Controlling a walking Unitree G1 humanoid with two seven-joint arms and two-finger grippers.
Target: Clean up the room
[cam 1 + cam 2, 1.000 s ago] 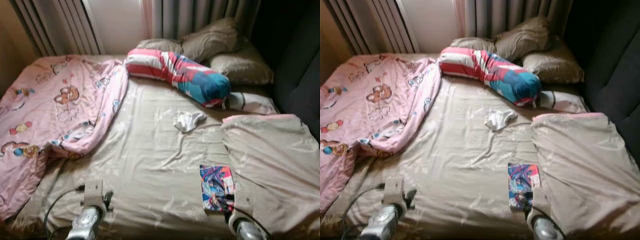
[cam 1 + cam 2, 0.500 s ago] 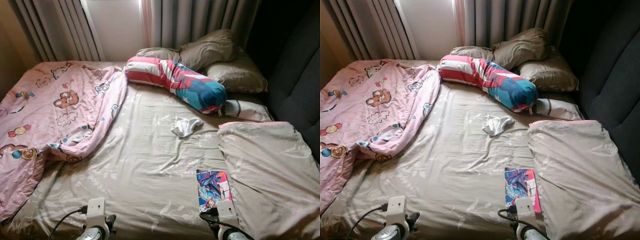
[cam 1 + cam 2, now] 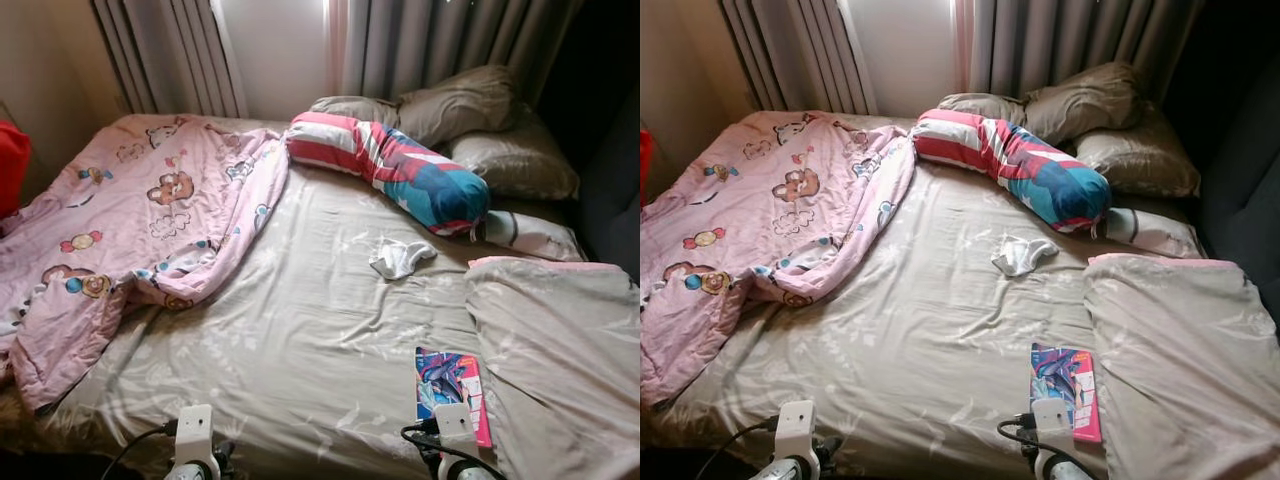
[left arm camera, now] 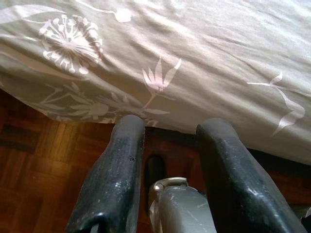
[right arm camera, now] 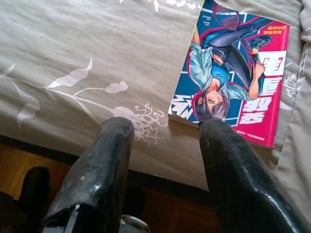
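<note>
Here both arms are held low at the near edge of the bed, wrists just poking into the bottom of the head views. The right gripper hangs over the mattress edge with its two black fingers spread and nothing between them; one fingertip sits just short of the comic book lying flat on the grey sheet (pink cover, a figure with a racket), beside the folded grey duvet. The left gripper is likewise parted and empty, pointing at the sheet's overhang above the wooden floor. Farther up the bed lie a crumpled white cloth, a striped bolster, pillows and a bunched pink blanket
</note>
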